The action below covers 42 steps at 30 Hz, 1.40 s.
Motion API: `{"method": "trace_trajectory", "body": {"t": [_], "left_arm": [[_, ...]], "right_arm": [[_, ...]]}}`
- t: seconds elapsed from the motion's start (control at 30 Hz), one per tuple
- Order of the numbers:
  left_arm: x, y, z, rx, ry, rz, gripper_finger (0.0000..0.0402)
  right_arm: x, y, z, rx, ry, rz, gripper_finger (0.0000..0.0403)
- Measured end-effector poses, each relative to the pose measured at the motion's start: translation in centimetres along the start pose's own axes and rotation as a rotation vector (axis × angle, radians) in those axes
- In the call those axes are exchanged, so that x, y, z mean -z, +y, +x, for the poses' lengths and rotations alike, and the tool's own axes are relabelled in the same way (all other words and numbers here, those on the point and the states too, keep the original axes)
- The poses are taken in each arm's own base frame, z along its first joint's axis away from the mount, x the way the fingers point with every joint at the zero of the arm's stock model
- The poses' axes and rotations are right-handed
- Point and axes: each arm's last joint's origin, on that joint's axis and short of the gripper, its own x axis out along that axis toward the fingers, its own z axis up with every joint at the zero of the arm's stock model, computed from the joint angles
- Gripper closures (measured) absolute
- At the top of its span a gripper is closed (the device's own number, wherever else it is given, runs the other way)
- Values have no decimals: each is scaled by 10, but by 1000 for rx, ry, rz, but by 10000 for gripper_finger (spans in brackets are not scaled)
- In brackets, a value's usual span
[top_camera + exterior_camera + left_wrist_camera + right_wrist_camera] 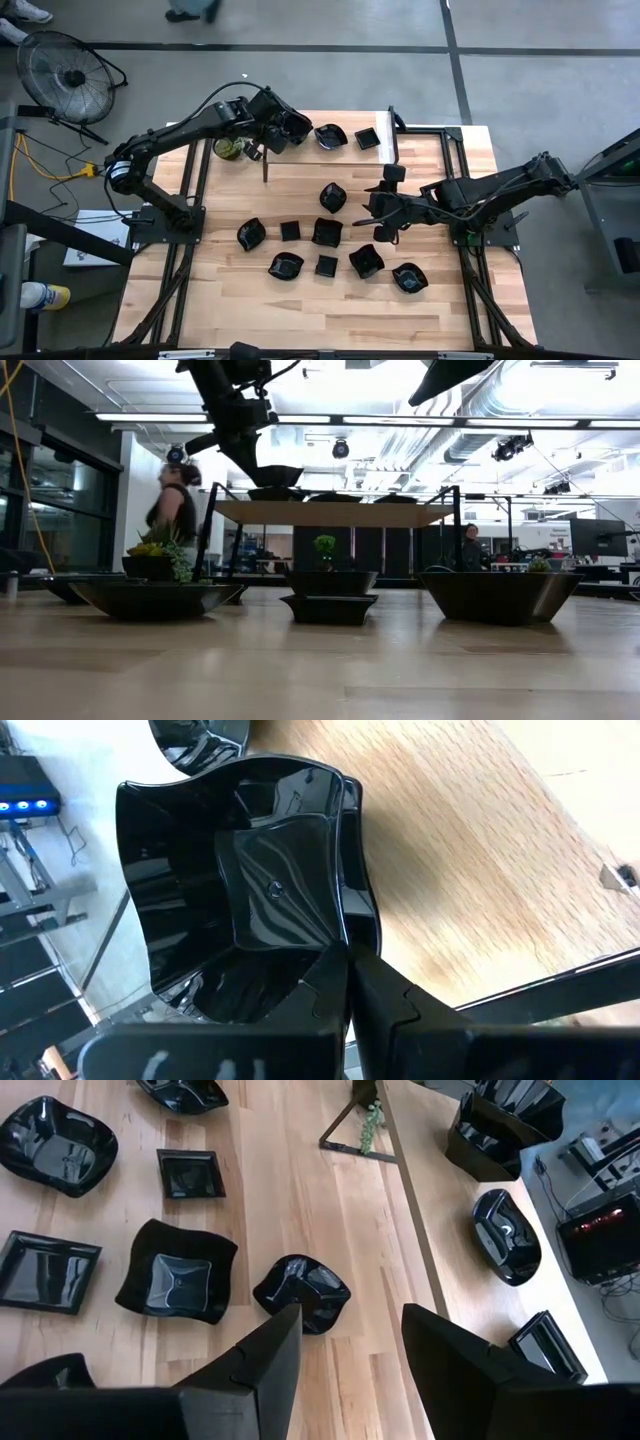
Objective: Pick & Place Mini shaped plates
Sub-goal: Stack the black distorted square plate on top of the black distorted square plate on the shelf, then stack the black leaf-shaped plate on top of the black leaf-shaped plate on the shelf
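Note:
My left gripper is over the left end of the raised wooden shelf at the table's far edge, shut on a glossy black wavy-rimmed plate. In the low view that plate hangs just above the shelf. Three more black plates rest on the shelf. Several black plates lie flat on the table, among them a wavy one and a square-welled one. My right gripper is open, hovering above the table right of centre, touching nothing. My left gripper pinches the wavy plate by its rim, one finger inside the dish and the other outside its wall. The plate is lifted clear and roughly level above the shelf.
A small green potted plant stands by the shelf's left end near my left arm. The shelf's metal posts rise from the table. Bare wood lies along the near edge. A person stands beyond the table.

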Motion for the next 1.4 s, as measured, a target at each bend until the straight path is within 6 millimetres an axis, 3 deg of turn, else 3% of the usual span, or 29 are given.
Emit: {"method": "trace_trajectory", "body": {"t": [0.23,0.6,0.93,1.1,1.4], "left_arm": [[0,0,0,0,0,-3,398],[0,0,0,0,-1,-6,339],[1,0,0,-8,25,-6,337],[3,0,-9,-32,28,-37,337],[6,-9,-38,0,-135,-162,337]], "right_arm": [[0,0,0,-4,0,11,233],[0,0,0,-5,0,11,233],[0,0,0,-5,1,11,233],[0,0,0,-1,3,9,233],[1,0,0,7,7,33,233]]}}
